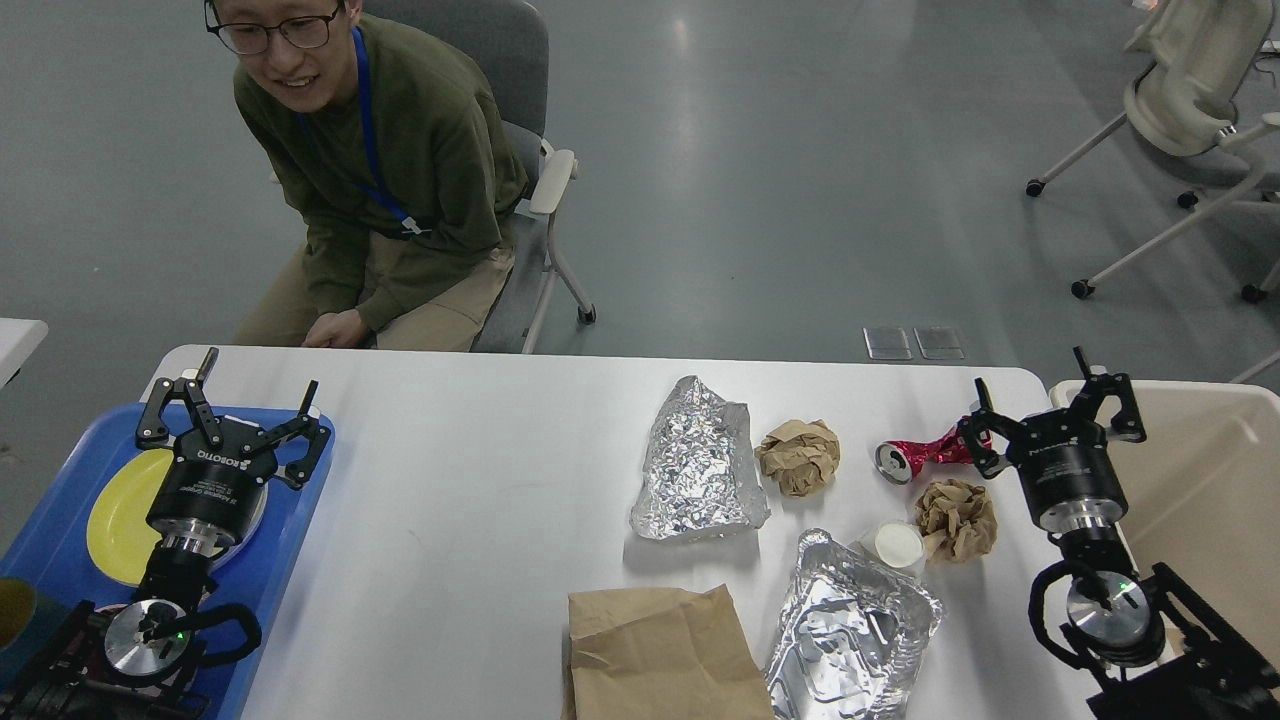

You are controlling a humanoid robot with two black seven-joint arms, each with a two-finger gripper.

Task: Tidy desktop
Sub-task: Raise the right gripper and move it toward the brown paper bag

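Desktop (480,470), white with rounded corners, filling the lower middle of the head view, littered across its right half. Crumpled foil (697,462) just right of centre; brown paper wad (798,455) touching or nearly touching it at 3 o'clock. Crushed red can (915,455) lying on its side at 3 o'clock from that wad, open end toward the viewer. Second paper wad (956,518) at 5 o'clock from the can, white cup (895,545) just beside it at 8 o'clock. Foil tray (848,630) touching the cup at 7 o'clock, dented and tilted. Flat paper bag (660,655) at 9 o'clock from the foil tray, running off the bottom edge.

Blue tray (290,560) at the desktop's 9 o'clock end, holding a yellow plate (115,520). Left gripper (237,405) above that plate, fingers spread wide, pinching nothing. Right gripper (1050,395) at the 3 o'clock edge, fingers likewise spread wide and empty, one fingertip overlapping the can's crushed end in view; contact not discernible. Beige bin (1200,480) just beyond, at 3 o'clock from the right gripper.

Seated person (380,170) in a green sweater at 11 o'clock, behind the desktop's far edge, on a grey chair (520,110).
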